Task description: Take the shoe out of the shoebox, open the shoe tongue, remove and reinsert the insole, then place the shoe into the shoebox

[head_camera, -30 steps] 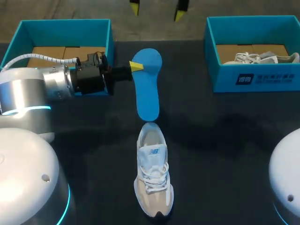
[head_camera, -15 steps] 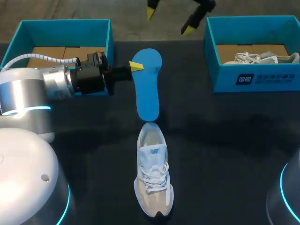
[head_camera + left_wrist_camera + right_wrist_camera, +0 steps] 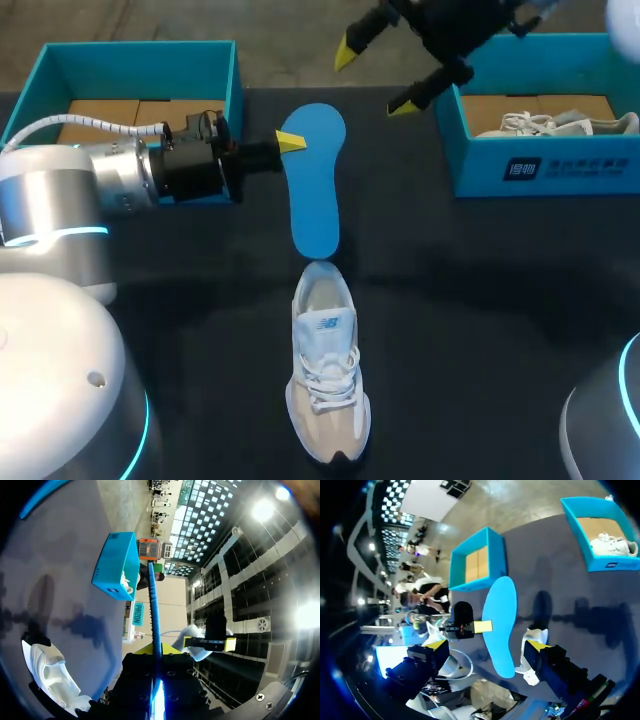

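The dark table (image 3: 480, 300) lay bare across the frame's middle right and lower right. The left arm (image 3: 110, 180) entered from the left edge. An open shoebox (image 3: 140, 52) stood in the upper left corner. A second shoebox (image 3: 540, 170) in the upper right held another shoe (image 3: 555, 122). The shoe (image 3: 325, 370) lay at lower centre, its heel just below the blue insole (image 3: 315, 190). The left gripper (image 3: 290, 142) pinched the insole's upper left edge. The right gripper (image 3: 375, 78) hung spread wide at the top edge, between the insole and the right box.
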You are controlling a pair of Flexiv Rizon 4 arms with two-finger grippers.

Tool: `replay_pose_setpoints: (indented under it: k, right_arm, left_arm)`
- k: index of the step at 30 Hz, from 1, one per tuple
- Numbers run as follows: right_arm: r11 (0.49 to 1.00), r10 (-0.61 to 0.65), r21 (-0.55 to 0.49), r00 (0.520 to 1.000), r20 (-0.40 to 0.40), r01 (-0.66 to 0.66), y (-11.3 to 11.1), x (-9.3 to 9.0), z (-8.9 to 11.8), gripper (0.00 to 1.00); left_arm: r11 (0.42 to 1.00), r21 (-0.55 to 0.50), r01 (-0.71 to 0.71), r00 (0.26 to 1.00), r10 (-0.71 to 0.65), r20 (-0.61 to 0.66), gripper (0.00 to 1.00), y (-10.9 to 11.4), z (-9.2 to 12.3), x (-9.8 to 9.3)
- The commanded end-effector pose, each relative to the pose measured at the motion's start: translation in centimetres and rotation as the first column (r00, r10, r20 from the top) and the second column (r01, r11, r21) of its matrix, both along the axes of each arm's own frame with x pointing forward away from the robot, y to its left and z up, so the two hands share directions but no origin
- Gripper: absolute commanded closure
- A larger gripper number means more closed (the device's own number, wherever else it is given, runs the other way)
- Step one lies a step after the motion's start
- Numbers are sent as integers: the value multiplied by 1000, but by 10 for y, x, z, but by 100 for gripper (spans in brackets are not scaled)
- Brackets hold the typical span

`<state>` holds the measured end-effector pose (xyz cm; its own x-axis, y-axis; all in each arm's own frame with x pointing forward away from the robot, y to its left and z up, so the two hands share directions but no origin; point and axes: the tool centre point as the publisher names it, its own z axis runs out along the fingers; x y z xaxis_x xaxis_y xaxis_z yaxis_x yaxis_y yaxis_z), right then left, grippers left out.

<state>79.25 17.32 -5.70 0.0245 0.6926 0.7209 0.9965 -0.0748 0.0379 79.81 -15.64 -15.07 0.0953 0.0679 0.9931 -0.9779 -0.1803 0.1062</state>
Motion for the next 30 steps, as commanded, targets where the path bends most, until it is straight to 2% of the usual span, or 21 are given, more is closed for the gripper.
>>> replay_pose_setpoints:
  k: [1, 4, 6, 9, 24, 30]
  right_arm:
    - [648, -22, 761, 997, 72, -41, -11, -10, -11, 0]
    - [636, -30, 771, 998, 60, -28, -15, -12, -16, 0]
    - [600, -42, 799, 996, 78, -37, -17, -13, -22, 0]
    - [579, -52, 815, 995, 81, -36, -19, -15, -28, 0]
    - [591, -33, 806, 998, 52, -22, -25, -11, -29, 0]
    - [631, -31, 776, 1000, -2, 21, -30, -12, -29, 0]
  left_arm:
    - [1000, 2, 1, 1000, -1, -1, 100, 1, 0, -1]
    - [1000, 2, 1, 1000, -1, -1, 100, 1, 0, -1]
    - [1000, 2, 1, 1000, -1, -1, 100, 1, 0, -1]
    - [1000, 2, 1, 1000, -1, -1, 100, 1, 0, -1]
    - [1000, 2, 1, 1000, -1, -1, 100, 1, 0, -1]
    - [1000, 2, 1, 1000, -1, -1, 100, 1, 0, -1]
